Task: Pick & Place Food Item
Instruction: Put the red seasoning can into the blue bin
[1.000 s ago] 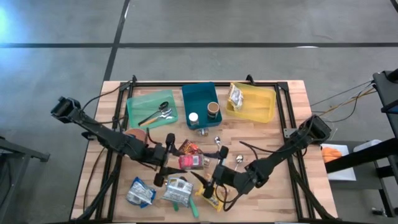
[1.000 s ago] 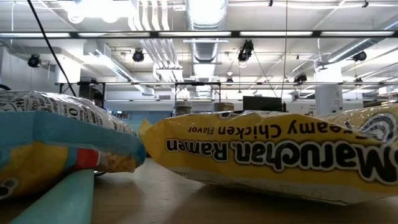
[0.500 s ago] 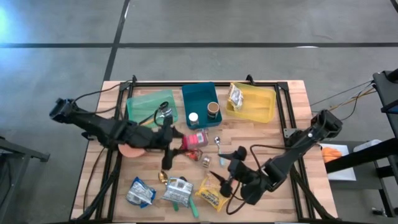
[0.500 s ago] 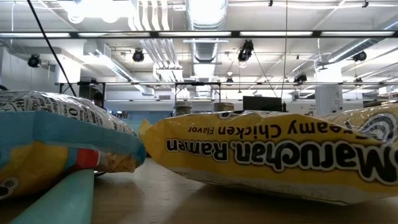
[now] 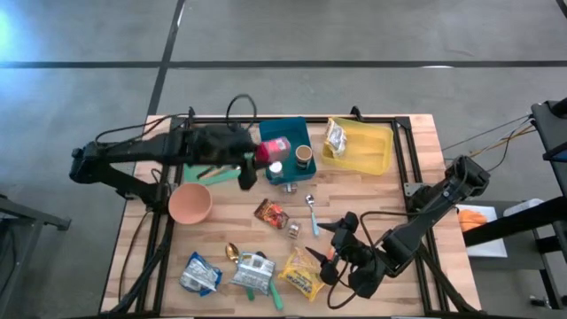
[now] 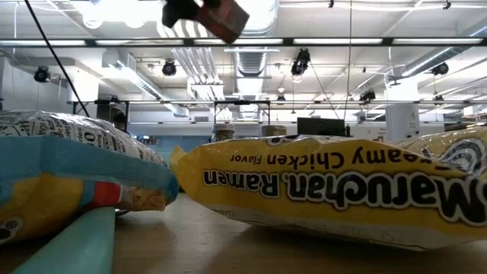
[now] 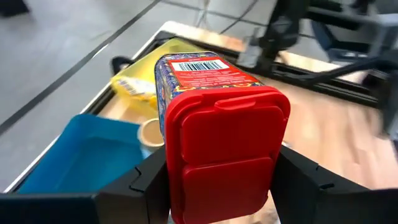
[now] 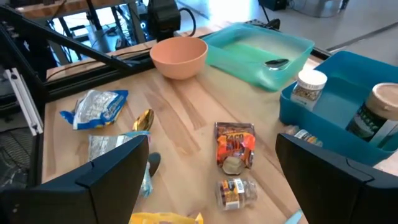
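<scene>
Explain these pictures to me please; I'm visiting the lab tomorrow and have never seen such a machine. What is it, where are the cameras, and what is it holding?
It is a robot with two dark jointed arms at a wooden table. One picture looks straight down from above. One sits at table height, so the yellow ramen packet fills it. One camera rides on each wrist.

The left gripper is clamped on a red-lidded spice container and holds it over the blue bin, which already holds a white-capped jar and a brown-lidded jar. The right gripper hangs open over the table's near part, holding nothing.

Also on the table: a green tray, a yellow bin with a packet, a peach bowl, an orange snack pouch, spoons and more snack packets.
</scene>
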Available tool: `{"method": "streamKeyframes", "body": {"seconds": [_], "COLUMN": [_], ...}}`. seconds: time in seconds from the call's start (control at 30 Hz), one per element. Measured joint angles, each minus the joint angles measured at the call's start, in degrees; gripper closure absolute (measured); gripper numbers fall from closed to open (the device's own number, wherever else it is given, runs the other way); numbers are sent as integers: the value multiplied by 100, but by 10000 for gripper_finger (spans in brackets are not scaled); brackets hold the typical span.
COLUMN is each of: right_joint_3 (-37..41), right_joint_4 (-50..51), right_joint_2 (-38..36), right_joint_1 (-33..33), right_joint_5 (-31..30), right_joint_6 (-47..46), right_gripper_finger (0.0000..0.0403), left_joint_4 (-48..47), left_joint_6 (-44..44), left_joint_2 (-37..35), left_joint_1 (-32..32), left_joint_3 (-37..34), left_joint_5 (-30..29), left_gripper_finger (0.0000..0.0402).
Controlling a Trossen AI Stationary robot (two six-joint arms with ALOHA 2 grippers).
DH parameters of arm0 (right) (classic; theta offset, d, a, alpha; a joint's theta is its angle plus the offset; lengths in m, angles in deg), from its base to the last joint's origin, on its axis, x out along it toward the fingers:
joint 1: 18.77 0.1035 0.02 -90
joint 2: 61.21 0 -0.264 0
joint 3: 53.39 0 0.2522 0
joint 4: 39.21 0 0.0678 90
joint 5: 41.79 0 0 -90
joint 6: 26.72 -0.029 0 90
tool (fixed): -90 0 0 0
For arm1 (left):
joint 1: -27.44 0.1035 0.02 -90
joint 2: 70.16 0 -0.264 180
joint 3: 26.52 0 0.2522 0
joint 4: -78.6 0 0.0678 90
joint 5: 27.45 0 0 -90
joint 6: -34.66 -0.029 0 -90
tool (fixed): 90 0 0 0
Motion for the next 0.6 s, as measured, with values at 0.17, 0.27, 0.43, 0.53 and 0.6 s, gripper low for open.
{"method": "streamKeyframes", "body": {"seconds": [0.17, 0.27, 0.43, 0.53, 0.6], "right_joint_3": [11, 13, 42, 88, 125], "right_joint_4": [-32, -22, -22, -26, -18], "right_joint_2": [38, 52, 52, 50, 54], "right_joint_1": [9, 9, 9, 9, 9], "right_joint_5": [8, 14, 14, 104, 128], "right_joint_6": [-58, -54, -36, -33, -32], "right_gripper_finger": [54, 54, 54, 54, 54], "left_joint_4": [-809, -1400, -2432, -3042, -3361], "left_joint_6": [-31, -218, -465, -611, -617], "left_joint_2": [572, 1100, 2129, 2761, 3155], "left_joint_1": [677, 944, 1323, 1553, 1698], "left_joint_3": [639, 1304, 2582, 3318, 3715], "left_joint_5": [166, 178, 181, 173, 158], "left_gripper_finger": [196, 196, 196, 196, 196]}}
